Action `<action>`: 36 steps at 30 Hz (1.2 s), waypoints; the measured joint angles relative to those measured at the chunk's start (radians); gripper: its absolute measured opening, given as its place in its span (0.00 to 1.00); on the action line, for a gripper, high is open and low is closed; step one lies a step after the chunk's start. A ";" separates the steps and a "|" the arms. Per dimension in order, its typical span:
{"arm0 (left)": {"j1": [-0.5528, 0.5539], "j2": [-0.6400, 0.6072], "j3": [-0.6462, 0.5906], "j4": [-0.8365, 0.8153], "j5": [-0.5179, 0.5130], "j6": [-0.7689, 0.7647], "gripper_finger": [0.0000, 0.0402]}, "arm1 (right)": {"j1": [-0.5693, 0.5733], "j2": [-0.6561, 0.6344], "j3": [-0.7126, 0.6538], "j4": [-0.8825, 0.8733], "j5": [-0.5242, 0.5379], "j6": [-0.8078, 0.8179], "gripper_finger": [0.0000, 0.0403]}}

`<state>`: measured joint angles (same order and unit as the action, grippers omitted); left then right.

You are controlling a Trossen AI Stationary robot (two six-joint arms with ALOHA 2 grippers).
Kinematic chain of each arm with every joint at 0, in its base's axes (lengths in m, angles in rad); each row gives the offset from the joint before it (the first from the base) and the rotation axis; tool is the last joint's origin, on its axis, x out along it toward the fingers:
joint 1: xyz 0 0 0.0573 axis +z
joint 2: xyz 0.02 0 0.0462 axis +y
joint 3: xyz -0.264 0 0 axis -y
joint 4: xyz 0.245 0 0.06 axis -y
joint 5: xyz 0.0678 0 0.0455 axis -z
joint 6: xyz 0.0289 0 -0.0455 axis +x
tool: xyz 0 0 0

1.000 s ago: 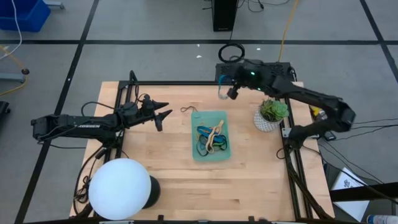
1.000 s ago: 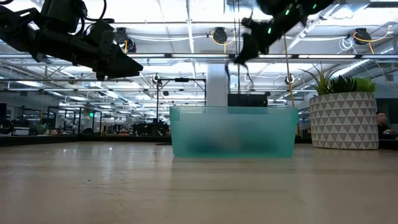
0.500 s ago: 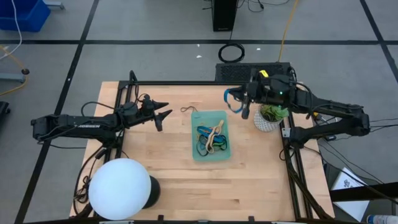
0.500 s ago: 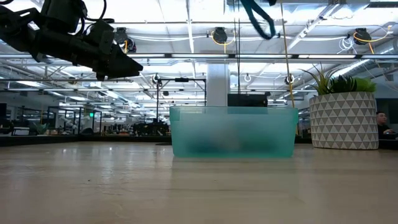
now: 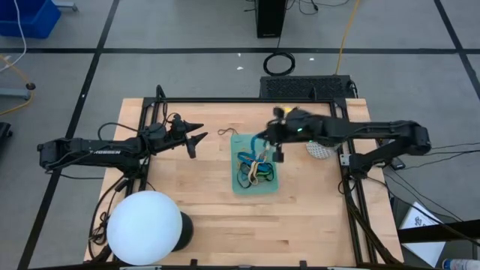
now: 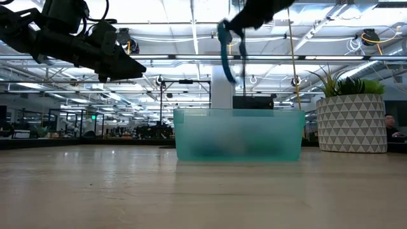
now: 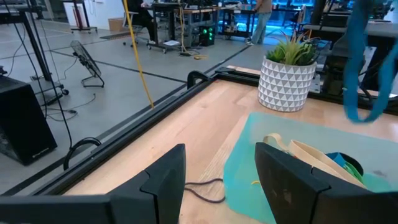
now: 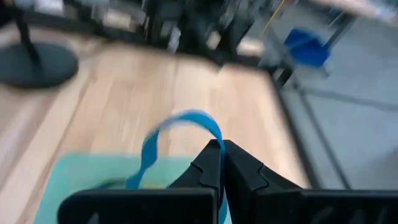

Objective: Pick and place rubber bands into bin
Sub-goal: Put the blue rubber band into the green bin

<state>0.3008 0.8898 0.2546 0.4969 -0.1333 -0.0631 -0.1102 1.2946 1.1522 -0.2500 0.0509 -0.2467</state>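
The teal bin [image 5: 267, 180] stands at mid-table and holds several rubber bands [image 5: 251, 166] in blue, tan, green and black. My right gripper [image 5: 268, 137] hovers over the bin's far end, shut on a blue rubber band [image 5: 259, 141] that dangles high above the bin [image 6: 238, 135] in the low view. A dark rubber band [image 5: 229, 133] lies on the wood just beyond the bin's far left corner. Left of the bin, my left gripper [image 5: 197, 137] waits open above the table, pointing at the bin [image 7: 249, 155]. My right gripper pinches one spot of the blue band's loop [image 8: 214, 134] between its two shut fingertips [image 8: 242, 165]. The fingers slant downward from the table's right side. The rest of the loop [image 6: 224, 57] hangs slack below them, clear of the bin.
A potted plant in a white patterned pot [image 6: 351, 124] stands right of the bin, partly under my right arm [image 5: 360, 133]. A white globe lamp [image 5: 146, 227] fills the near left corner. Bare wood lies near the bin's near side.
My right gripper has swung from beyond the table's far right part toward the near left, arriving over the bin's far end while staying shut. The blue band has travelled with it and swings below the fingers.
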 joint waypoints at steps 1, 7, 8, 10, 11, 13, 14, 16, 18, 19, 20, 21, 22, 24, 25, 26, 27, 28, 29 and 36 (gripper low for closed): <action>0.000 0.000 0.000 0.000 0.000 0.000 0.50 | 0.004 0.025 0.000 -0.016 0.000 0.002 0.00; 0.000 0.000 0.000 0.000 0.000 0.000 0.50 | 0.027 0.148 -0.061 -0.036 0.000 0.038 0.00; 0.000 0.000 0.000 -0.002 0.000 0.000 0.50 | 0.029 0.166 -0.076 -0.017 0.000 0.039 0.00; 0.000 0.000 0.000 -0.002 0.000 0.000 0.50 | 0.034 0.198 -0.109 0.023 0.000 0.049 0.00; 0.000 0.000 0.000 -0.003 0.000 0.000 0.50 | 0.035 0.213 -0.126 0.048 0.000 0.052 0.00; -0.001 0.000 0.000 -0.007 0.000 -0.001 0.50 | 0.034 0.240 -0.156 0.094 0.000 0.053 0.00; 0.000 0.000 0.000 -0.006 0.000 -0.001 0.50 | 0.034 0.248 -0.174 0.114 0.000 0.056 0.00; 0.000 0.000 0.000 -0.007 0.000 -0.001 0.50 | 0.034 0.263 -0.210 0.167 0.000 0.071 0.00; 0.000 0.000 0.000 -0.007 0.000 -0.001 0.50 | 0.034 0.265 -0.242 0.203 0.000 0.079 0.00; 0.000 0.000 0.000 -0.007 0.000 -0.001 0.50 | 0.034 0.264 -0.260 0.223 0.000 0.079 0.00; 0.000 0.000 0.000 -0.007 0.000 -0.001 0.50 | 0.034 0.264 -0.275 0.249 0.000 0.079 0.00; 0.000 0.000 0.000 -0.007 0.000 -0.001 0.50 | 0.034 0.264 -0.290 0.274 0.000 0.081 0.00; 0.000 0.000 0.000 -0.007 0.000 -0.001 0.50 | 0.034 0.264 -0.304 0.291 0.000 0.087 0.00; 0.000 0.000 0.000 -0.007 0.000 -0.001 0.50 | 0.034 0.264 -0.327 0.325 0.000 0.107 0.01; 0.000 0.000 0.000 -0.007 0.000 -0.001 0.50 | 0.034 0.264 -0.338 0.344 0.000 0.112 0.01; 0.000 0.000 0.000 -0.007 0.000 -0.001 0.50 | 0.034 0.264 -0.350 0.358 0.000 0.113 0.01; 0.000 0.000 0.000 -0.007 0.000 -0.001 0.50 | 0.034 0.264 -0.359 0.361 0.001 0.114 0.01; 0.000 0.000 0.000 -0.007 0.000 -0.001 0.50 | 0.034 0.264 -0.364 0.362 0.001 0.114 0.01; 0.000 0.000 0.000 -0.007 0.000 -0.001 0.50 | 0.034 0.265 -0.368 0.365 0.001 0.114 0.01; 0.000 0.000 0.000 -0.007 0.000 -0.001 0.50 | 0.034 0.264 -0.370 0.383 0.000 0.107 0.03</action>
<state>0.3004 0.8900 0.2546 0.4899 -0.1329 -0.0643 -0.0765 1.5589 0.7822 0.1329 0.0513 -0.1402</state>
